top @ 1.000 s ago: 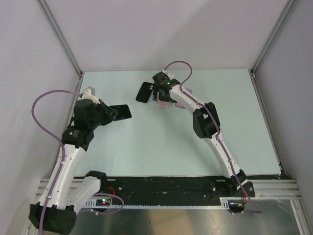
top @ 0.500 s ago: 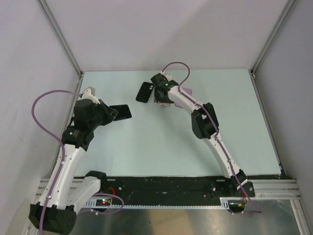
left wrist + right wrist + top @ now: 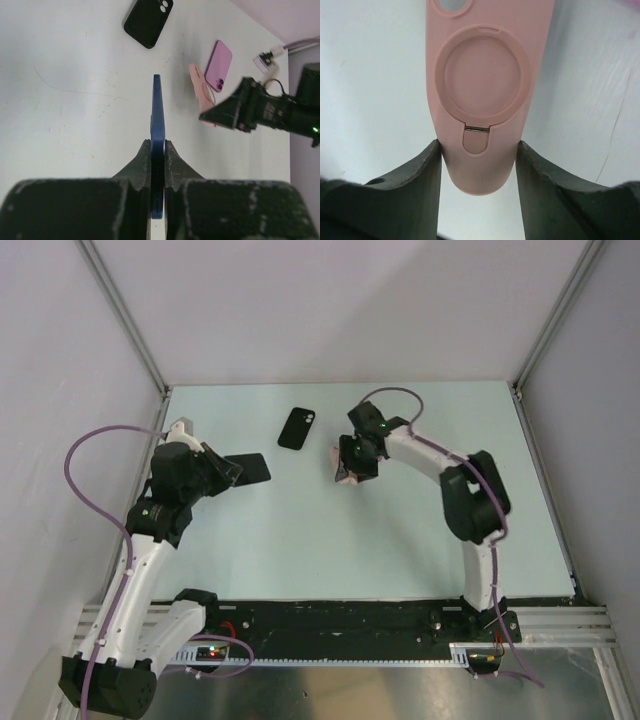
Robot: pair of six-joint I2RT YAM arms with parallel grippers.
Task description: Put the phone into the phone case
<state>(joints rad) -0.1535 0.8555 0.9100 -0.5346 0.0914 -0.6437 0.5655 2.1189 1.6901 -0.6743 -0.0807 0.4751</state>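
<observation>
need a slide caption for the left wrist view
Left end effector clamps the blue phone edge-on; the right end effector holds the pink case beyond it.

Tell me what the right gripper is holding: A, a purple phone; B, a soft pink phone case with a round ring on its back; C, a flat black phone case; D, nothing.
B: in the right wrist view the right gripper is closed on both sides of the pink ringed phone case.
</observation>
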